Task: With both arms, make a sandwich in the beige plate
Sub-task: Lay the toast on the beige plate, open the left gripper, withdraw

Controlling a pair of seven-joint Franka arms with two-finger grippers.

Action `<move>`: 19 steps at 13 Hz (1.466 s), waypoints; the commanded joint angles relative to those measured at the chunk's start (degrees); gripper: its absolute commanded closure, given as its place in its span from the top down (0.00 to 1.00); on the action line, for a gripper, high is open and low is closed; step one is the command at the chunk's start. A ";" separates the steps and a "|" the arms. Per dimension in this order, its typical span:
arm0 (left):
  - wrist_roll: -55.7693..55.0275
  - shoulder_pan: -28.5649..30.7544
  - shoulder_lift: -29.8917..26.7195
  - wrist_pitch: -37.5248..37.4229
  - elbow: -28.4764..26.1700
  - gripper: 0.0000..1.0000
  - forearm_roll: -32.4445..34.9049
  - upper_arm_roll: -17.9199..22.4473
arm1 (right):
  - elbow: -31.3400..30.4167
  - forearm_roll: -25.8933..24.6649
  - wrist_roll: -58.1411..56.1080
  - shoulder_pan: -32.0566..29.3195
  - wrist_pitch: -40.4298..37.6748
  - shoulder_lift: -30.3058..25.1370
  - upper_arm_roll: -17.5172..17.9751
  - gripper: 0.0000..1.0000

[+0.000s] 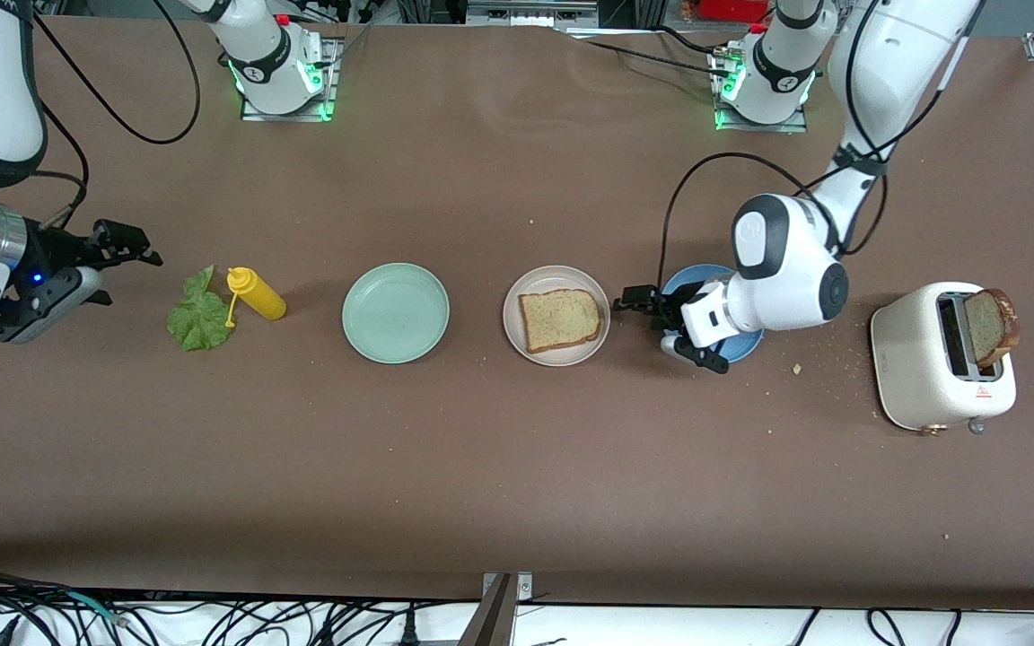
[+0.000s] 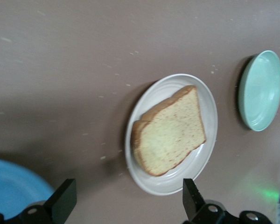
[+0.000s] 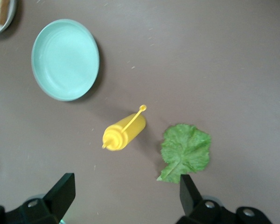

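Now toast slice [image 1: 559, 318] on beige plate [image 1: 514, 325] — beside left gripper [image 1: 645, 303], jaws wide, empty — right gripper [image 1: 122, 260] likewise.

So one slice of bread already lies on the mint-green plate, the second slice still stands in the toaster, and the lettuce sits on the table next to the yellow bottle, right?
Not quite: the slice of bread lies on the beige plate, not the mint-green plate, which holds nothing. The front view shows this, and the left wrist view confirms it. The rest holds: the second slice stands in the toaster, and the lettuce lies beside the yellow bottle.
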 commanded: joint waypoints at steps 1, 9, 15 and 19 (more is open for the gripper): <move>-8.74 2.23 -4.92 -4.61 1.56 1.00 12.15 0.58 | -6.86 1.19 -9.63 -0.06 1.25 -5.03 -0.33 0.99; -19.88 7.24 -10.64 -27.16 20.52 1.00 33.54 0.50 | -19.60 14.88 -36.18 -0.59 7.57 -4.24 -8.93 0.99; -19.17 9.71 -14.58 -40.04 31.02 1.00 33.29 1.54 | -24.10 30.62 -60.79 -2.96 7.41 2.51 -13.51 0.99; -19.16 -0.55 -18.55 -40.39 29.70 1.00 34.25 11.81 | -27.43 40.98 -73.27 -6.04 6.88 7.52 -13.51 0.99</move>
